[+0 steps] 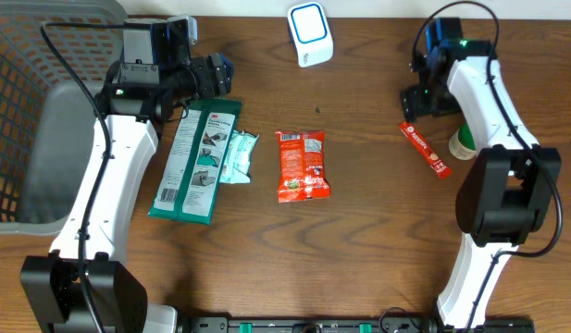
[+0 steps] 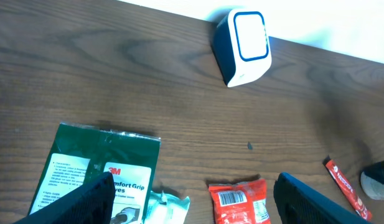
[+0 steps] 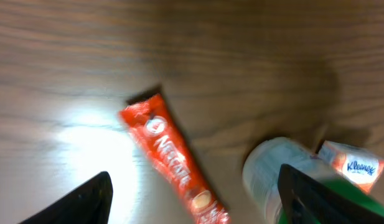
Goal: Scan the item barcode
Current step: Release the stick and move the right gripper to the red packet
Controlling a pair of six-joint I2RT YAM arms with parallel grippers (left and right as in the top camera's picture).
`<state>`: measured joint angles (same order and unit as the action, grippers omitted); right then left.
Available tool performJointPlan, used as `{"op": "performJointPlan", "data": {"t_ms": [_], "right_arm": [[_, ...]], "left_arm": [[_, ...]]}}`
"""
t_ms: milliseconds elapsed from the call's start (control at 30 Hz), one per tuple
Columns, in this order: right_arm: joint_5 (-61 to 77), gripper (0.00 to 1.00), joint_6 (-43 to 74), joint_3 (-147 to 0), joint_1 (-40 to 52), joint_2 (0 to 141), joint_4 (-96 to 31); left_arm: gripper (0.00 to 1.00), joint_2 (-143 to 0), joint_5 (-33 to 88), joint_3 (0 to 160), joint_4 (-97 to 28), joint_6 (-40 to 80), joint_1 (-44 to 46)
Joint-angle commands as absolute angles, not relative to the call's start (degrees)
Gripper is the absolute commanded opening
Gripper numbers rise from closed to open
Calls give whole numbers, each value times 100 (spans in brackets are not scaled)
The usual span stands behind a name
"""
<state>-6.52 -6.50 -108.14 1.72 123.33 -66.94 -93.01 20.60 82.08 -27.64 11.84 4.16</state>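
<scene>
Left hand point(image 2: 196, 186) and right hand point(image 3: 195, 186) are both spread. The red sachet point(image 3: 173, 158) lies flat on the bench point(image 1: 359, 231), about four o'clock from the scanner point(image 1: 310, 32), within the right hand's reach.

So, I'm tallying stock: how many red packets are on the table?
2: a red snack packet mid-table, and a red stick sachet on the right. Others may hide under the arms.
</scene>
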Motion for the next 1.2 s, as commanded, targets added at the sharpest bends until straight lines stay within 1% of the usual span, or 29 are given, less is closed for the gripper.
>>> {"op": "performJointPlan", "data": {"t_ms": [0, 67, 133, 267, 333, 567, 700, 867, 1033, 1133, 1167], "right_arm": [[808, 75, -646, -11059, 233, 12322, -7063], [1868, 69, -646, -11010, 281, 12324, -7135], [2781, 70, -646, -10881, 364, 12324, -7059], [3533, 73, -513, -10608, 639, 12324, -6733], [3516, 73, -467, -10479, 829, 12326, -6565], [3459, 74, 248, -9751, 1457, 12328, -5887], [3459, 75, 384, -9428, 1623, 12328, -5472], [3459, 75, 311, -9378, 1619, 12328, -5463], [3461, 77, 309, -9369, 1433, 12328, -5513], [3459, 79, 202, -9362, 1295, 12328, -5533], [3459, 79, 200, -9362, 1247, 12328, -5535]], "left_arm": [[82, -9354, 2003, 8193, -2759, 1194, 403], [82, -9354, 2003, 8193, -2759, 1194, 403], [82, -9354, 2003, 8193, -2759, 1194, 403], [82, -9354, 2003, 8193, -2759, 1194, 403], [82, -9354, 2003, 8193, -2759, 1194, 403], [82, -9354, 2003, 8193, -2759, 1194, 403], [82, -9354, 2003, 8193, -2757, 1194, 403], [82, -9354, 2053, 8193, -2729, 1197, 403], [81, -9419, 3221, 8162, -3470, 1194, 515], [82, -9515, 3170, 7975, -4097, 1190, 934], [82, -9535, 3140, 7896, -4117, 1190, 1057]]}}
